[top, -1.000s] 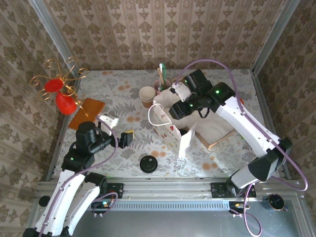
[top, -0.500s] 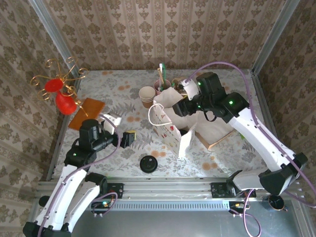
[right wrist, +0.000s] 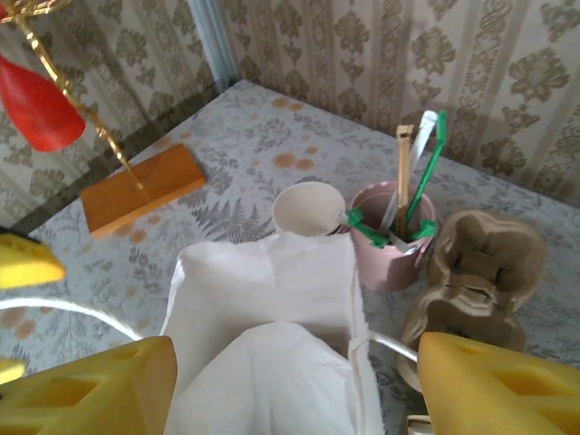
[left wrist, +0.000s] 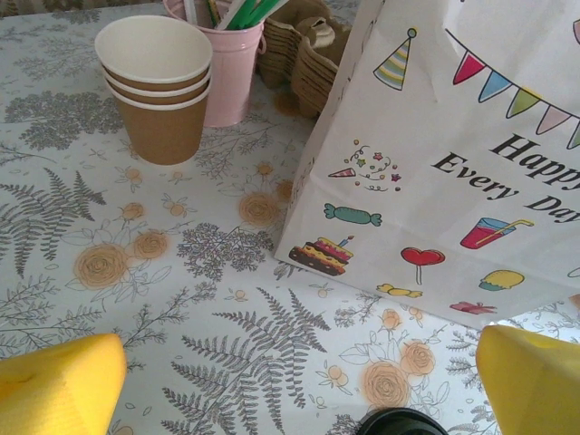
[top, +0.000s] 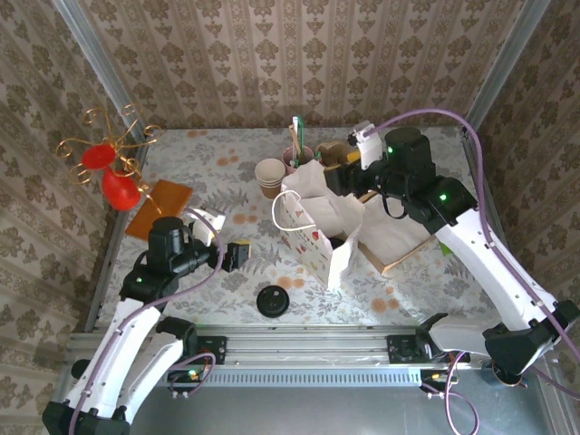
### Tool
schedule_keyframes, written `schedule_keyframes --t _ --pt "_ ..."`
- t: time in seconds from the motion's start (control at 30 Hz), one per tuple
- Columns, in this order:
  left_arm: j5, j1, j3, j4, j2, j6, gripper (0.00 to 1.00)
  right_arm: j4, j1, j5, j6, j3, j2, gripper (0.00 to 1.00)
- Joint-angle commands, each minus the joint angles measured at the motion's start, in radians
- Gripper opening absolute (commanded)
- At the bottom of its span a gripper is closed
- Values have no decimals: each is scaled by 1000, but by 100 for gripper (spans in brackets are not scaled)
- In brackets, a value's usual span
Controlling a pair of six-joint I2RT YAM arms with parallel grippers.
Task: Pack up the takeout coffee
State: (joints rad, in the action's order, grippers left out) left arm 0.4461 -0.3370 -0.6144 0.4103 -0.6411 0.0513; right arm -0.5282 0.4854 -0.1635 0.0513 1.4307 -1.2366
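The white paper bag (top: 319, 228) stands upright in the middle of the table, its mouth open. The takeout coffee is hidden or out of view. My right gripper (top: 337, 181) hovers open above the bag's back rim; in the right wrist view the right gripper (right wrist: 294, 390) has the bag's white opening (right wrist: 272, 353) below its spread yellow fingers (right wrist: 494, 385), and nothing between them. My left gripper (top: 227, 240) is open low over the table left of the bag. The left gripper (left wrist: 299, 390) faces the bag's printed side (left wrist: 453, 154).
A lone flat black lid (top: 272, 300) lies in front of the bag. Stacked lidless beige cups (top: 270, 177), a pink bucket of stirrers (top: 297, 156) and cardboard carriers (top: 331, 152) stand behind it. A red ornament on a wooden base (top: 161, 204) is far left, a flat board (top: 399, 237) right.
My right arm has lifted and drawn back to the right, away from the bag's top, uncovering the open mouth. The left arm has barely moved.
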Motion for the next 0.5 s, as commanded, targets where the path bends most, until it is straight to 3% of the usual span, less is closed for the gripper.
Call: schedule_keyframes --t 0.0,0.2,0.47 --pt "37 0 4 -26 -13 13 100 69 -28 34 61 -7 38 73" --pt "62 0 2 -33 -28 15 100 83 -67 40 113 -2 53 77" --pt "78 0 2 -42 -32 20 100 102 -187 46 233 -41 106 95"
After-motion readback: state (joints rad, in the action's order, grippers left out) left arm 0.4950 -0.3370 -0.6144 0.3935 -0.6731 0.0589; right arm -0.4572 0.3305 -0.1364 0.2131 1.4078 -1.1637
